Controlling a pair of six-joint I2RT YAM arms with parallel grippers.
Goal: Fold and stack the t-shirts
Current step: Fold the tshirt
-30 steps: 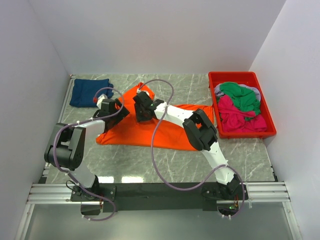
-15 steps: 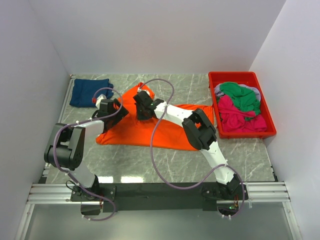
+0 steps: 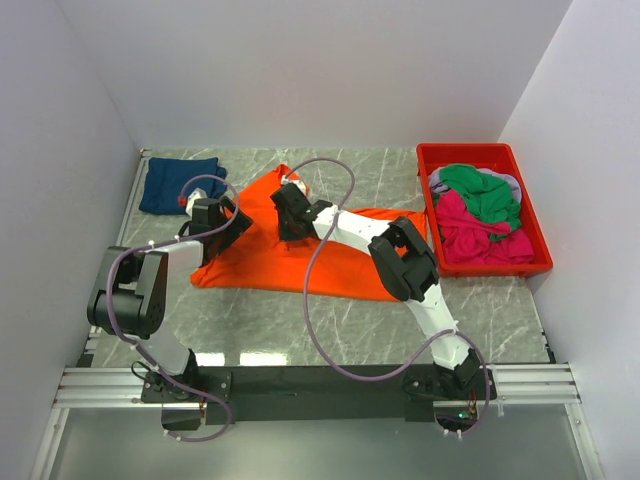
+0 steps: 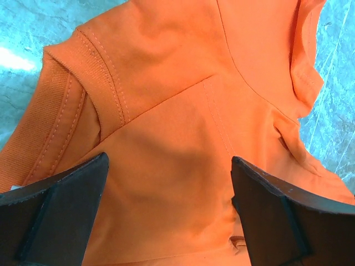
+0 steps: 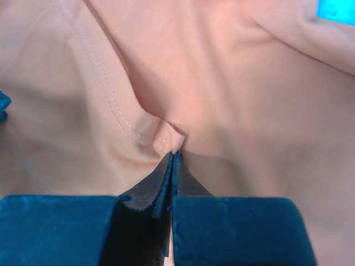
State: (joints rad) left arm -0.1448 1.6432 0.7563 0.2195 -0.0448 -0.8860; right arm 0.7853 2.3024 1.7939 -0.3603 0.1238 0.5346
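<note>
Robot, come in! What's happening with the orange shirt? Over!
Left gripper open over orange t-shirt. Right gripper shut, pinching its cloth. Navy t-shirt and red bin lie apart, not blocking.

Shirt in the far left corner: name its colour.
The shirt is navy blue, clearest in the top external view.

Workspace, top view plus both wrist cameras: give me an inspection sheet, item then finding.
Surface: veined marble table, no spills seen.
Job's things: orange t-shirt spread mid-table, unfolded; navy t-shirt folded at far left; green t-shirt, pink t-shirt and grey t-shirt heaped in the red bin.
Clutter: nothing seen.
Hands: left hand open over the orange cloth; right hand shut, pinching a fold of it.
Cables: purple cable from the right arm loops across the orange t-shirt.
Surroundings: white walls on three sides.
</note>
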